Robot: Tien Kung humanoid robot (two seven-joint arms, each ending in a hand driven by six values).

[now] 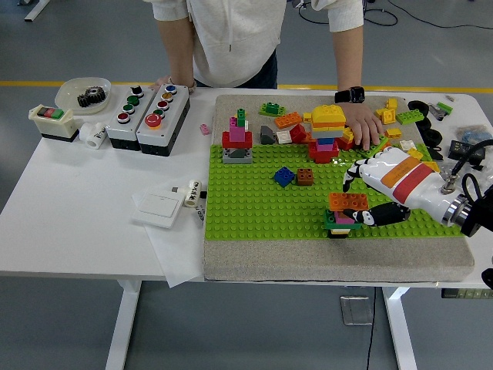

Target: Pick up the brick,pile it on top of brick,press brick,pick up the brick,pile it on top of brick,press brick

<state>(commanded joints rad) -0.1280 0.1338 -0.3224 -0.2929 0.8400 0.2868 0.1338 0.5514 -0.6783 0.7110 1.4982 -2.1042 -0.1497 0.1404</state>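
head view — the right hand sits at an orange brick capping a small stack near the green baseplate's front edge, right of middle. to seat it well, push straight down — evenly. thumb and fingers half-curled, bracketing the brick; firm grip uncertain.

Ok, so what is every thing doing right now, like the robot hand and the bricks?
robot hand: fingers around the orange brick, at the small stack.
orange brick: on top of the small stack.
small stack: standing on the green baseplate.
green baseplate: flat on the table.
tall stack: upright.
person's hand: resting among loose bricks.
blue brick: alone on the baseplate.
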